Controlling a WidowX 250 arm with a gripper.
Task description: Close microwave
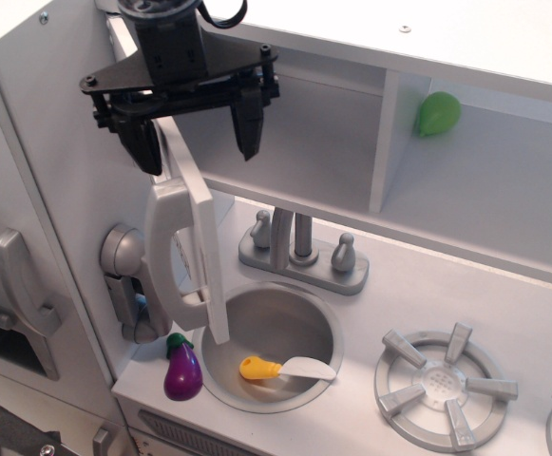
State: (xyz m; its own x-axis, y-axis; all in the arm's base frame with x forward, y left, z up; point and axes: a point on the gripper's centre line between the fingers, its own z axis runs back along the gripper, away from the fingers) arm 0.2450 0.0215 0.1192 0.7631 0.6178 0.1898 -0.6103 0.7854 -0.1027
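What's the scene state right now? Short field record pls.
microwave door: open, swung out over the counter
door handle: vertical grey bar, ungrasped
gripper: open, fingers straddling the door's top edge
contact: cannot tell whether a finger touches the door
sink: holds a yellow-handled toy knife
eggplant: on the counter, left of the sink
green toy: in the right shelf compartment
burner: right of the sink
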